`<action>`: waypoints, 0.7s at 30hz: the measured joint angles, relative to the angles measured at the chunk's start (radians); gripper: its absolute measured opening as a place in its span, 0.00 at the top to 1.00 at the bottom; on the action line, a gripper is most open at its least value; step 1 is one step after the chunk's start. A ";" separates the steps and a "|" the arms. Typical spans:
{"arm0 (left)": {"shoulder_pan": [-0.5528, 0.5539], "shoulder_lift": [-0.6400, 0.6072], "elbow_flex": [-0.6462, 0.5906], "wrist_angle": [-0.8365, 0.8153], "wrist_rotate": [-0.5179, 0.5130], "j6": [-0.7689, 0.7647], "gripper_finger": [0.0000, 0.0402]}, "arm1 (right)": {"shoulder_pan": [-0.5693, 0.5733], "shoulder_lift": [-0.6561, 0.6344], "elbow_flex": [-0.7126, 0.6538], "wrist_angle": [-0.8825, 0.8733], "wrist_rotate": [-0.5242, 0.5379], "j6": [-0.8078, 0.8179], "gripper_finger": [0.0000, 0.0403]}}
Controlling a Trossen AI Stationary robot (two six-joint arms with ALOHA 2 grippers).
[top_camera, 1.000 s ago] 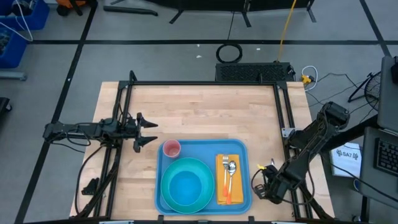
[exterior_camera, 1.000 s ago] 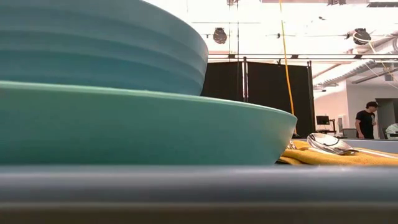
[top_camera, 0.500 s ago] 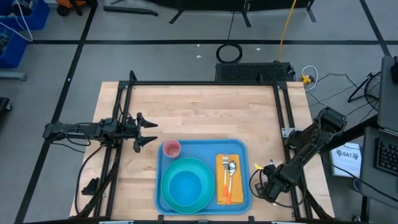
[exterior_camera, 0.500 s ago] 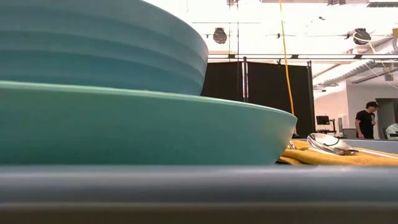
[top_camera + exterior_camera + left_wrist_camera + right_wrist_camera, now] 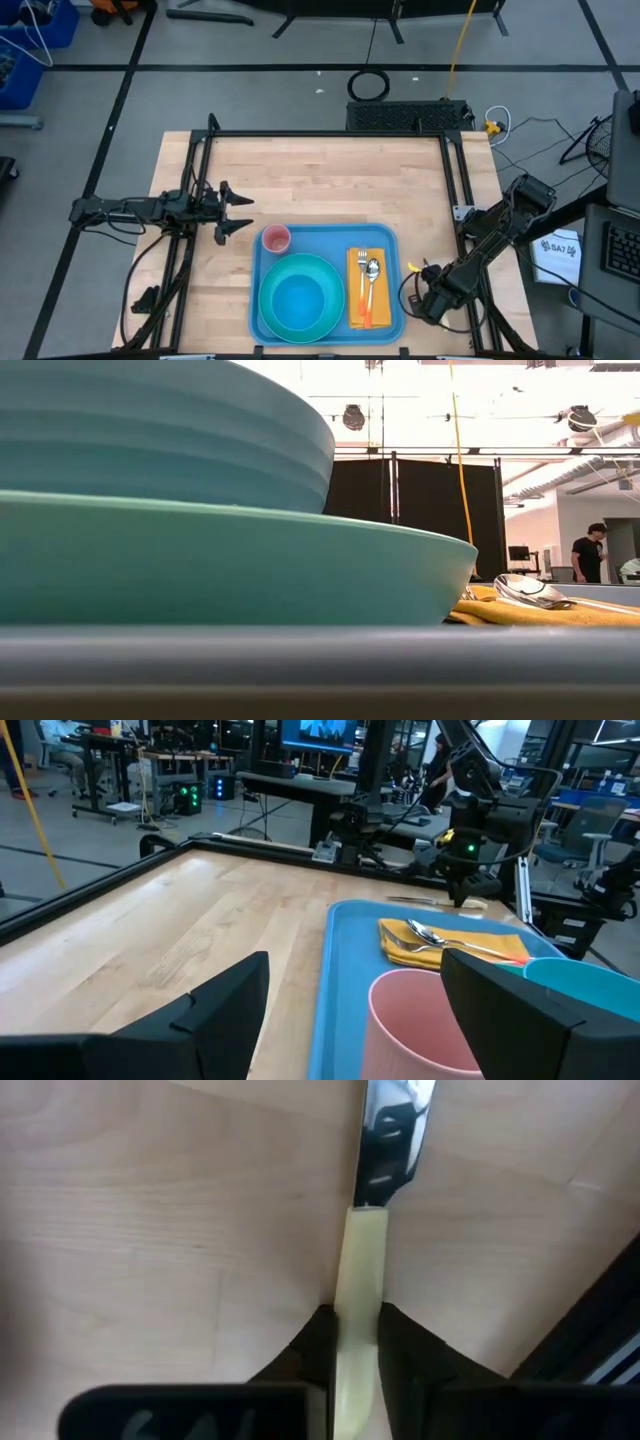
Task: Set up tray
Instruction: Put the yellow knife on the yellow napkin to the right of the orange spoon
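Observation:
The light-blue tray (image 5: 325,240) lies at the table's near middle. On it sit a teal plate (image 5: 272,320) with a blue bowl (image 5: 298,300), a pink cup (image 5: 275,238), and a yellow napkin (image 5: 354,300) with a fork and spoon (image 5: 372,270). My right gripper (image 5: 425,288) is just off the tray's right rim, shut on a knife (image 5: 385,1140) with a pale yellow handle. My left gripper (image 5: 240,213) is open and empty, left of the tray's far left corner, facing the cup (image 5: 420,1020). My right gripper pinches the knife's pale yellow handle (image 5: 362,1270) between its two fingers. The fingers lie along the knife, and the metal blade (image 5: 388,1130) sticks out beyond them, low over the wooden table. Whether the knife rests on the table I cannot tell.
A black frame rail (image 5: 455,190) runs along the table's right edge beside my right arm. Bare wood (image 5: 320,175) spreads between the tray and the far edge. In the low view the tray's rim (image 5: 320,660) fills the front. A person (image 5: 588,552) stands far off in the room.
My right gripper has come down toward the table with the knife, staying shut on it. My left arm and the things on the tray have kept still.

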 joint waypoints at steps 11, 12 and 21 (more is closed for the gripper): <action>0.000 0.000 0.000 0.000 0.000 0.000 0.25 | 0.008 -0.020 -0.003 -0.042 0.110 -0.022 0.91; 0.000 0.000 0.000 0.000 0.000 0.000 0.25 | 0.009 -0.030 0.007 -0.059 0.132 -0.024 0.91; 0.000 0.000 0.000 0.000 0.000 0.000 0.25 | 0.006 -0.080 0.114 -0.181 0.430 -0.030 0.91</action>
